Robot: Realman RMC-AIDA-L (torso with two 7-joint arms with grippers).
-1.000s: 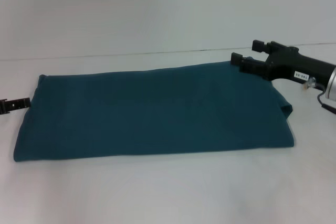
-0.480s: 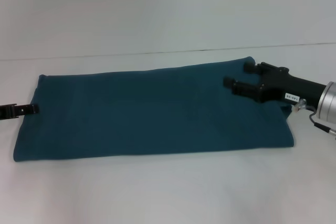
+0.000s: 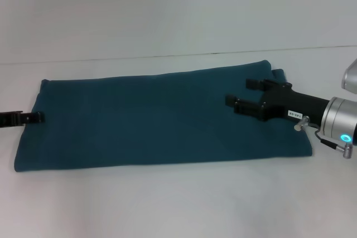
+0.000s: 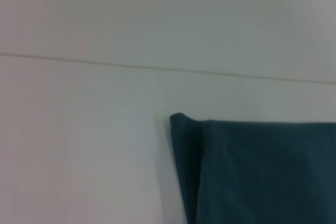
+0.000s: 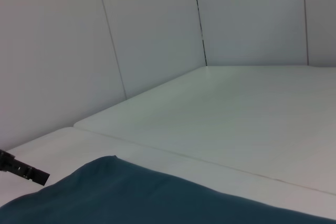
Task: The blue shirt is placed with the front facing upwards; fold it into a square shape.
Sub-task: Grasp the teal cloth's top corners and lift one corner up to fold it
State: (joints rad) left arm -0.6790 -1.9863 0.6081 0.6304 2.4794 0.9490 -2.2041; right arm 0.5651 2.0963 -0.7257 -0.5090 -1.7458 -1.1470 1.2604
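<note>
Shirt (image 3: 162, 118): lies flat on white table (image 3: 178, 204) as a long band, plain side up, lettering hidden.

Right gripper (image 3: 241, 94): jaws apart, holding nothing, over the shirt's right end.

Left gripper (image 3: 34, 117): at the left edge; whether it is open cannot be told.

Step, judged: crosswise fold pending; next, grip an end.

Room: bare table on every side.
</note>
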